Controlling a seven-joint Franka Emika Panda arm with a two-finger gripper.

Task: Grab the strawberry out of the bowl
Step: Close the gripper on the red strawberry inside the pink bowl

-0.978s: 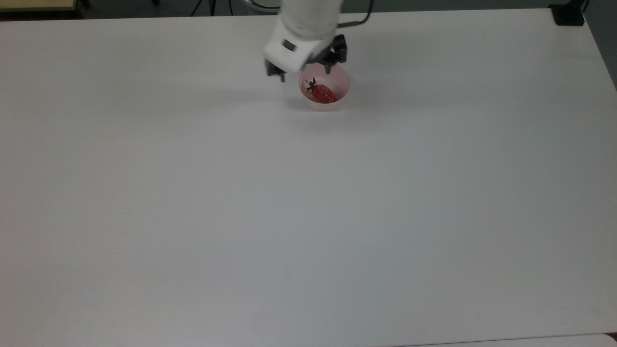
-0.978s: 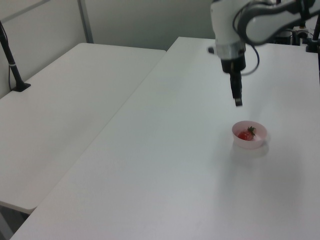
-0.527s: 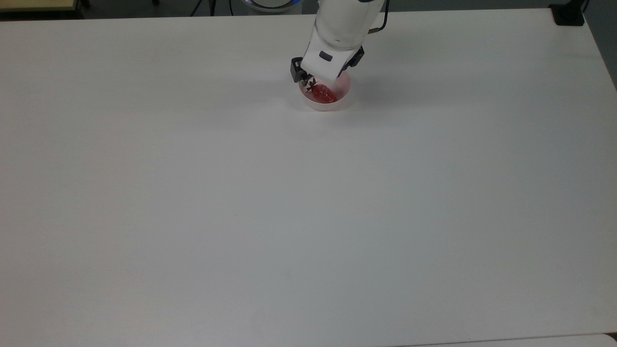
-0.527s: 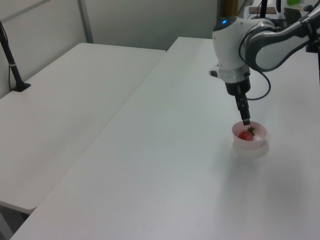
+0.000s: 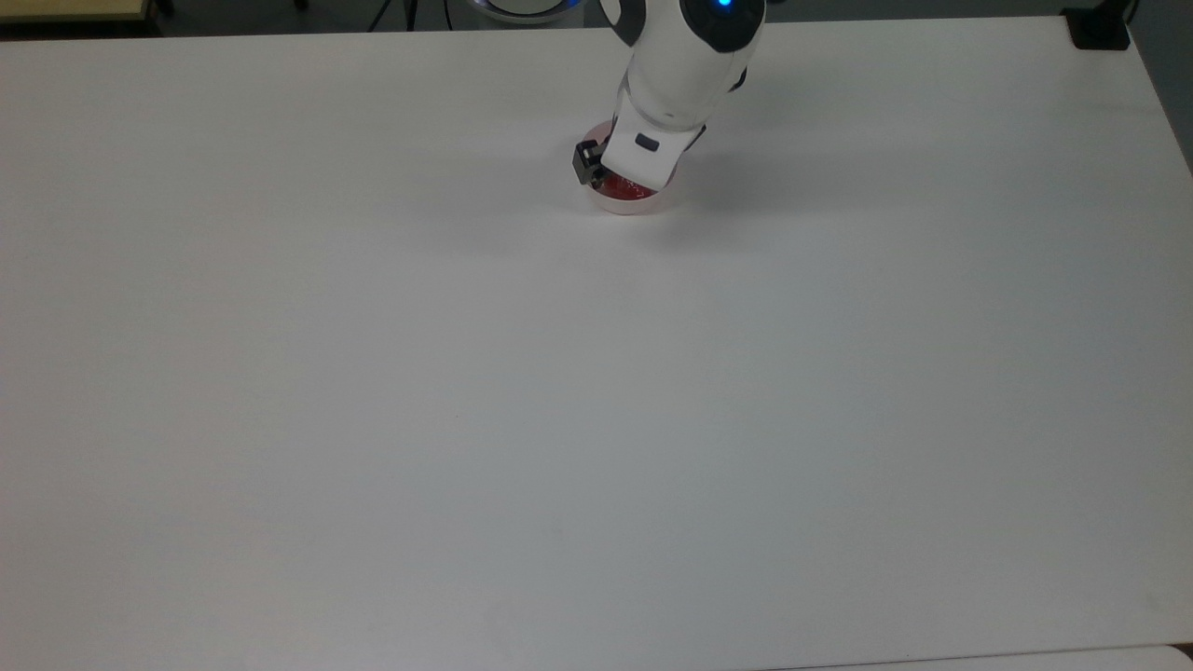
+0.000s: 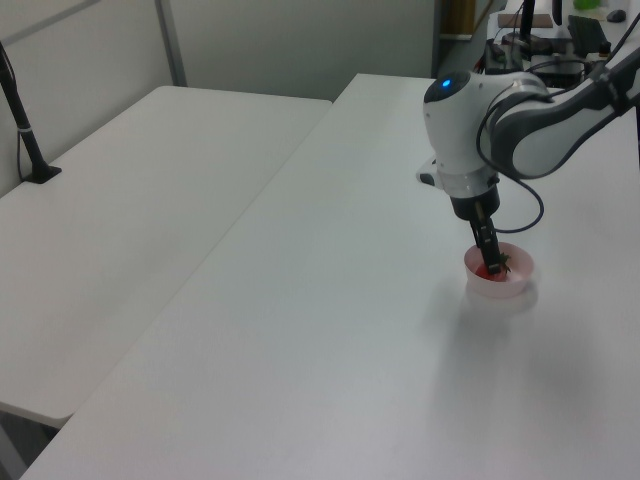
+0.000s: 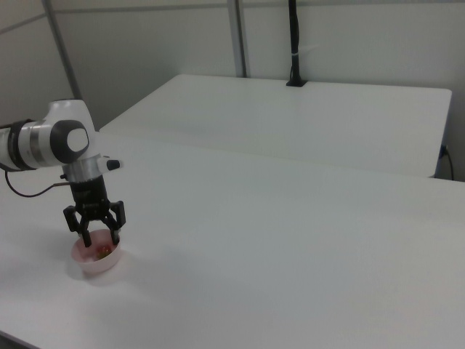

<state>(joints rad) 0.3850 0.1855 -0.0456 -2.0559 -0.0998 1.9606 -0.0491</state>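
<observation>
Down into the bowl (image 7: 95,262) the tool (image 7: 96,235) has dropped since a second ago, when it was hanging above and to the top view's left of the rim; now its fingers (image 7: 115,231) are reaching inside. From where I'm watching in the right view, the two dark fingers are standing wide apart, one toward each side of the bowl, with the strawberry (image 7: 103,251) lying low between them and not yet gripped.

In the top view the white wrist is covering most of the bowl (image 5: 626,203), leaving a crescent of pink rim and a sliver of the red strawberry (image 5: 623,191) peeking out under it. The tool (image 5: 610,177) is showing little more than a black finger block at the top view's left of the wrist.

In the left view the tool (image 6: 489,262) is slanting down to the right, its tips inside the bowl (image 6: 500,284) and right at the strawberry (image 6: 496,268), whose green cap is sticking up just beside the finger.

The bowl is sitting on the white counter (image 5: 466,391), toward the top view's upper edge. A second white table (image 7: 305,116) is standing beyond it in the right view.
</observation>
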